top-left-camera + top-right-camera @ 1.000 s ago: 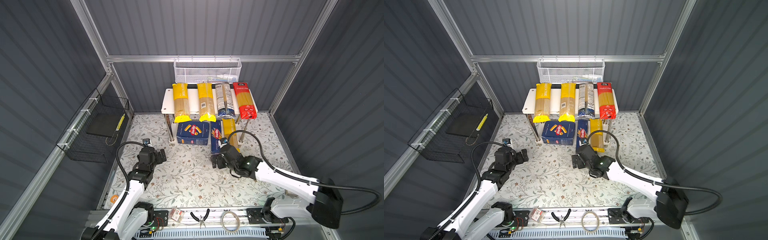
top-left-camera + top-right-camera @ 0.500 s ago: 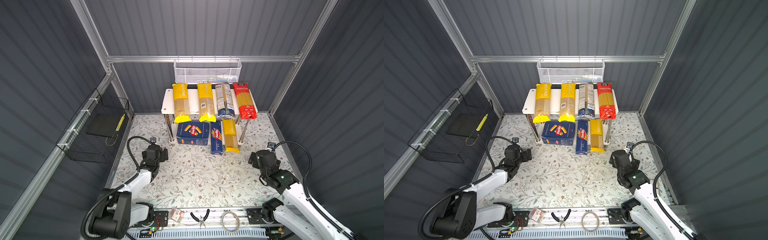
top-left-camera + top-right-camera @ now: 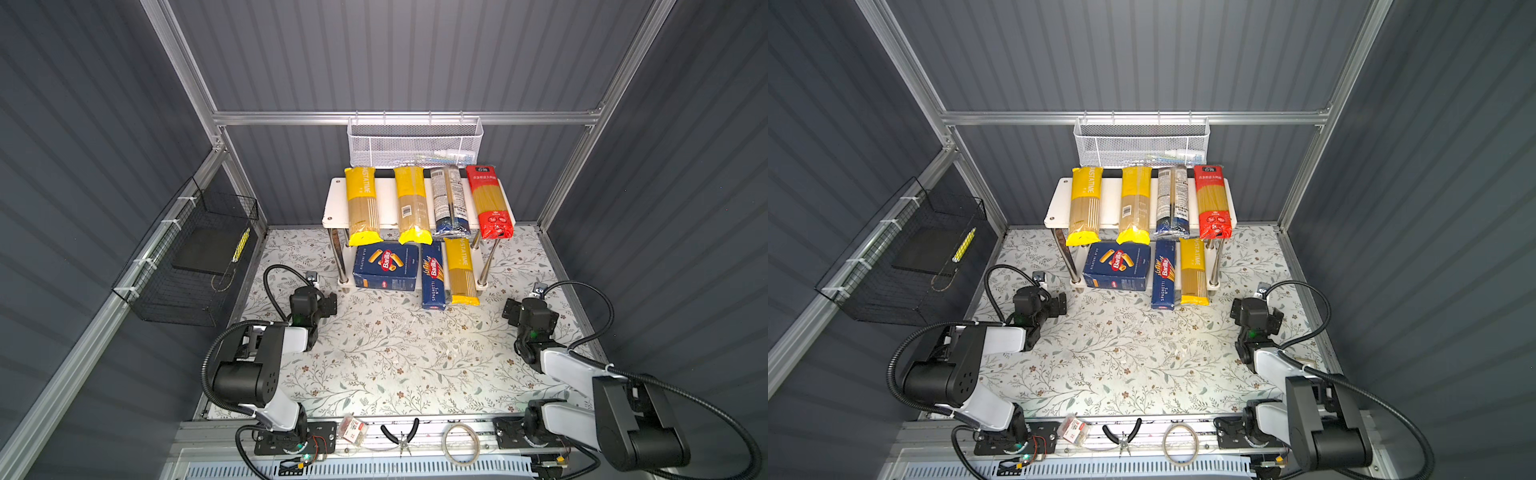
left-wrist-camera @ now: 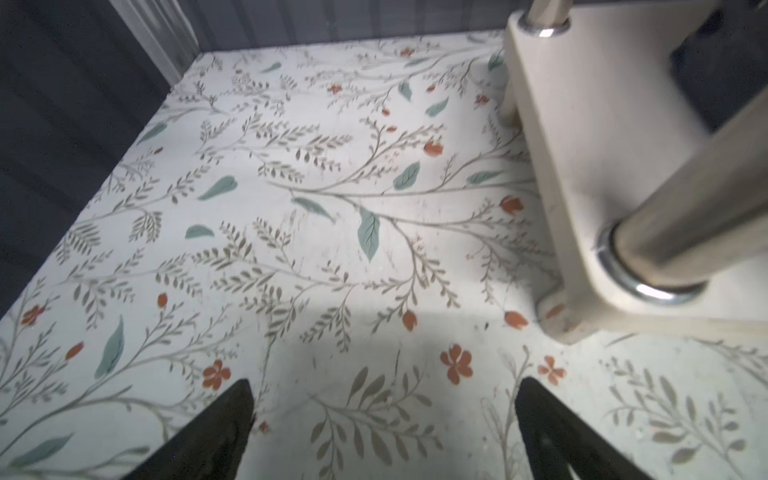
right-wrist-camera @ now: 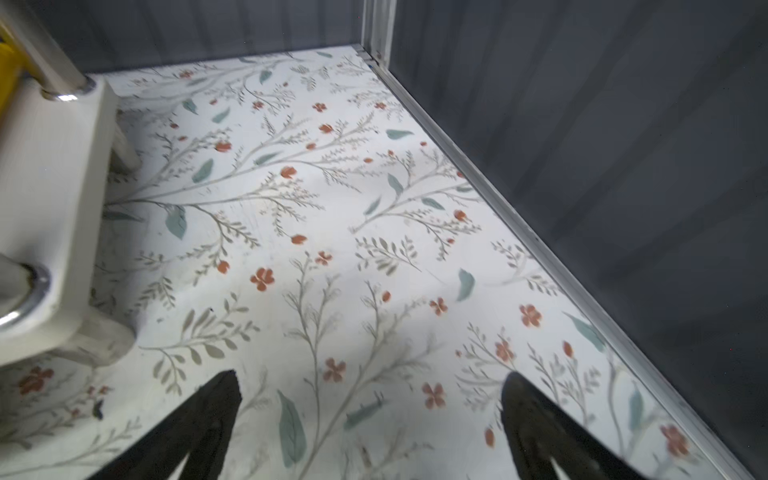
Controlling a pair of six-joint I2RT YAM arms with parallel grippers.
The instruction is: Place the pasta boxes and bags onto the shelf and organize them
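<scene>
In both top views the white two-tier shelf (image 3: 336,199) (image 3: 1059,199) stands at the back. Its upper board carries two yellow pasta bags (image 3: 362,205) (image 3: 410,205), a blue-and-clear bag (image 3: 449,199) and a red bag (image 3: 488,201). The lower board holds a wide blue pasta box (image 3: 386,266), a narrow blue box (image 3: 433,276) and a yellow bag (image 3: 461,270). My left gripper (image 3: 328,303) (image 4: 384,386) hovers open and empty over the floral mat, left of the shelf's foot (image 4: 582,166). My right gripper (image 3: 509,311) (image 5: 370,380) is open and empty, right of the shelf (image 5: 54,166).
A white mesh basket (image 3: 415,141) hangs on the back wall above the shelf. A black wire basket (image 3: 195,257) hangs on the left wall. Pliers (image 3: 401,432), a wire coil (image 3: 459,442) and a small packet (image 3: 353,430) lie on the front rail.
My right arm has drawn back from the narrow blue box at the shelf front to the right side of the mat. My left gripper has stayed near the shelf's left foot.
</scene>
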